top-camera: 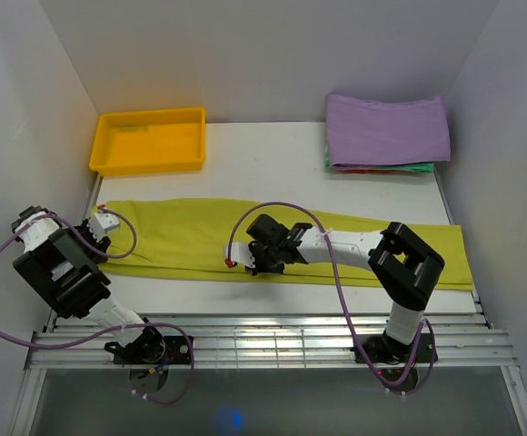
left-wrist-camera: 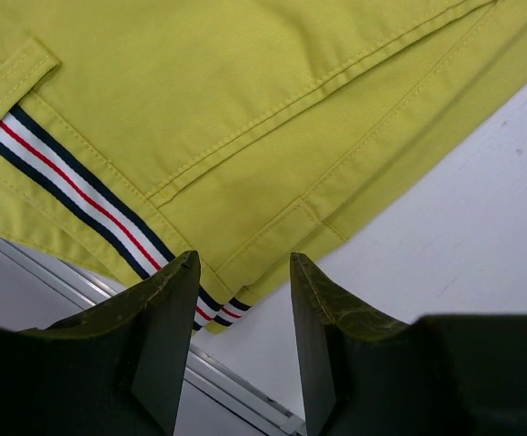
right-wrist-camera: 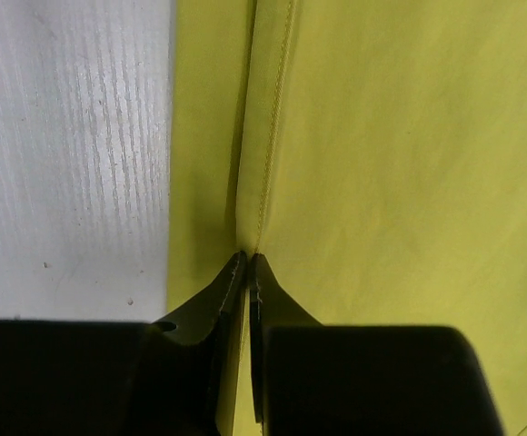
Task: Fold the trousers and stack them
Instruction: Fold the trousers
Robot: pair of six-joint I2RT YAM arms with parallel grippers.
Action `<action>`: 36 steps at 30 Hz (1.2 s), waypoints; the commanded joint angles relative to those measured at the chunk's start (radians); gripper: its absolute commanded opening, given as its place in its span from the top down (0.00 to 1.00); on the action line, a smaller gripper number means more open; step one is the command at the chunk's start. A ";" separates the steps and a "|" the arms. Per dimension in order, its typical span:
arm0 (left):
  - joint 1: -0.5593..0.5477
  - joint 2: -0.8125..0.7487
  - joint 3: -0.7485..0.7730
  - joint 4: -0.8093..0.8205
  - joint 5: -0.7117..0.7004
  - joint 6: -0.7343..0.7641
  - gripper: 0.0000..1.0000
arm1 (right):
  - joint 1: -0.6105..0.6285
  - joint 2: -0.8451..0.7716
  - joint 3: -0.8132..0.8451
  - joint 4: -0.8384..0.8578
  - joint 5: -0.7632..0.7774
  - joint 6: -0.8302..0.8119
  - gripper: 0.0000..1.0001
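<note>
The yellow-green trousers (top-camera: 182,238) lie flat and stretched out across the table, waistband at the left, legs running right. My left gripper (top-camera: 103,222) is open at the waistband's near corner. In the left wrist view its fingers (left-wrist-camera: 168,300) straddle the corner with the white, red and dark striped trim (left-wrist-camera: 73,186), and nothing is held between them (left-wrist-camera: 245,268). My right gripper (top-camera: 247,263) is at the trousers' near edge, about mid-length. In the right wrist view it (right-wrist-camera: 248,259) is shut on a seamed edge of the yellow cloth (right-wrist-camera: 391,163).
A folded purple cloth (top-camera: 387,129) lies on other folded cloths at the back right. An orange tray (top-camera: 145,167) stands at the back left. White walls close in on both sides. A slatted metal rail (top-camera: 263,338) runs along the table's near edge.
</note>
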 commanded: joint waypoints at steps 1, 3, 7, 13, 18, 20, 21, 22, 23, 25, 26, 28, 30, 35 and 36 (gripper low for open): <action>0.010 -0.004 0.037 -0.038 0.012 0.071 0.45 | -0.002 -0.061 0.062 -0.023 -0.013 0.009 0.92; 0.010 -0.005 0.034 -0.038 0.010 0.085 0.45 | -0.005 -0.067 0.067 -0.034 -0.022 0.003 0.92; 0.019 -0.002 0.033 -0.042 0.002 0.108 0.45 | -0.016 -0.070 0.057 -0.037 -0.025 -0.003 0.92; 0.048 0.001 0.007 -0.047 -0.048 0.235 0.44 | -0.030 -0.089 0.042 -0.038 -0.045 0.001 0.92; 0.052 0.001 -0.006 -0.004 -0.047 0.283 0.44 | -0.036 -0.089 0.060 -0.048 -0.067 0.010 0.92; 0.052 -0.001 -0.024 0.034 -0.036 0.307 0.44 | -0.040 -0.087 0.067 -0.055 -0.081 0.010 0.92; 0.052 -0.001 -0.029 0.045 -0.033 0.315 0.44 | -0.042 -0.086 0.068 -0.055 -0.082 0.012 0.92; 0.052 0.005 -0.033 0.059 -0.033 0.323 0.44 | -0.043 -0.084 0.071 -0.058 -0.087 0.012 0.92; 0.050 0.009 -0.038 0.063 -0.034 0.336 0.44 | -0.043 -0.082 0.074 -0.063 -0.094 0.012 0.92; 0.048 0.024 -0.042 0.077 -0.037 0.341 0.44 | -0.045 -0.082 0.076 -0.063 -0.097 0.012 0.92; 0.048 0.028 -0.044 0.082 -0.037 0.343 0.44 | -0.047 -0.081 0.079 -0.065 -0.101 0.012 0.92; 0.047 0.035 -0.047 0.090 -0.039 0.344 0.45 | -0.050 -0.079 0.082 -0.066 -0.101 0.012 0.92; 0.045 0.036 -0.053 0.100 -0.031 0.346 0.50 | -0.053 -0.078 0.088 -0.071 -0.108 0.013 0.92; 0.044 0.030 -0.053 0.114 -0.013 0.349 0.76 | -0.057 -0.085 0.097 -0.072 -0.122 0.015 0.92; 0.044 0.029 -0.050 0.113 -0.007 0.347 0.84 | -0.060 -0.087 0.099 -0.071 -0.122 0.016 0.92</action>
